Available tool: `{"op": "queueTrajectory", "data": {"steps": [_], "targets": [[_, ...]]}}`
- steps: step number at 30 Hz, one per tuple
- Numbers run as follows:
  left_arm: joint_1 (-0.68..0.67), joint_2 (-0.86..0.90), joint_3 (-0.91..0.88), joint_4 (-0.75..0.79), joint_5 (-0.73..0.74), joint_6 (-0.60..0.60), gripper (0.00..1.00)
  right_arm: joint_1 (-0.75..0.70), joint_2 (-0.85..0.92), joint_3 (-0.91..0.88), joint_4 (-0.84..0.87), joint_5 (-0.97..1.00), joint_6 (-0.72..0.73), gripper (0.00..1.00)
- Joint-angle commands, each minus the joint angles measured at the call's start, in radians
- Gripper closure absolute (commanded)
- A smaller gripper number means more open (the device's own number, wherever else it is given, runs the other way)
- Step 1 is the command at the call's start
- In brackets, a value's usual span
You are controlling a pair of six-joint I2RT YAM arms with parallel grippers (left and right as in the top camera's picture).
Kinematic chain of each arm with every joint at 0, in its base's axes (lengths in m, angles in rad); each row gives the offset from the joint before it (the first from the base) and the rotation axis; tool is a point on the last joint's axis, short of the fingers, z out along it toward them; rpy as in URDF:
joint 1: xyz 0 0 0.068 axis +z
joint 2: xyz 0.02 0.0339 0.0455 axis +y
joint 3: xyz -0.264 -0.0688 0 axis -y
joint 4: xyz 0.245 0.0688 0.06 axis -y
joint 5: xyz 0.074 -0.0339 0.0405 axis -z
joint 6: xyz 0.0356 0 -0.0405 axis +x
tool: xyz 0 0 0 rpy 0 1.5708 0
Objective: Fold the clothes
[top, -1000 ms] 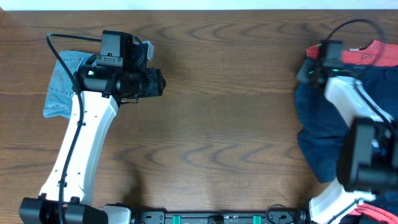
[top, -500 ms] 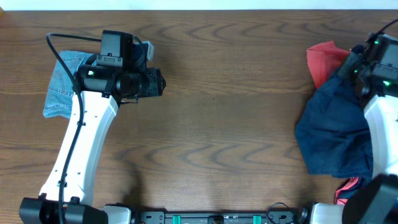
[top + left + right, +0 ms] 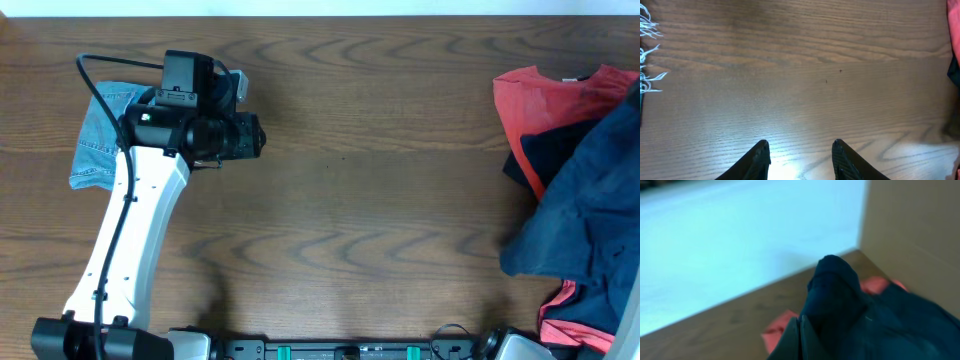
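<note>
Navy garment (image 3: 590, 200) heaped at three o'clock over the coral T-shirt (image 3: 540, 95), right gripper (image 3: 799, 332) pinched on a limp bunch of it. Soft, droopy, light; an edge or waistband looks the better hold. Left gripper (image 3: 801, 159) spread, empty; denim shorts (image 3: 95, 140) at nine.

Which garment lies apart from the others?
The light-blue denim shorts, alone on the left. The coral T-shirt and the dark navy garment overlap in a heap on the right.
</note>
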Motion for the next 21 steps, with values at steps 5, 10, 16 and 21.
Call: {"op": "queueTrajectory", "data": {"steps": [5, 10, 16, 21], "targets": [[0.072, -0.118, 0.004, -0.003, -0.013, 0.021, 0.58, 0.137, -0.011, 0.140, -0.003, -0.176, -0.001, 0.99], [0.106, -0.214, 0.004, 0.006, -0.013, 0.021, 0.57, 0.320, 0.031, 0.142, -0.014, -0.386, 0.039, 0.99], [0.146, -0.321, 0.004, 0.017, -0.013, 0.021, 0.51, 0.708, 0.121, 0.142, -0.185, -0.364, -0.079, 0.71], [0.167, -0.369, 0.004, 0.024, -0.013, 0.021, 0.44, 0.896, 0.123, 0.143, -0.213, -0.171, -0.042, 0.29]]}}
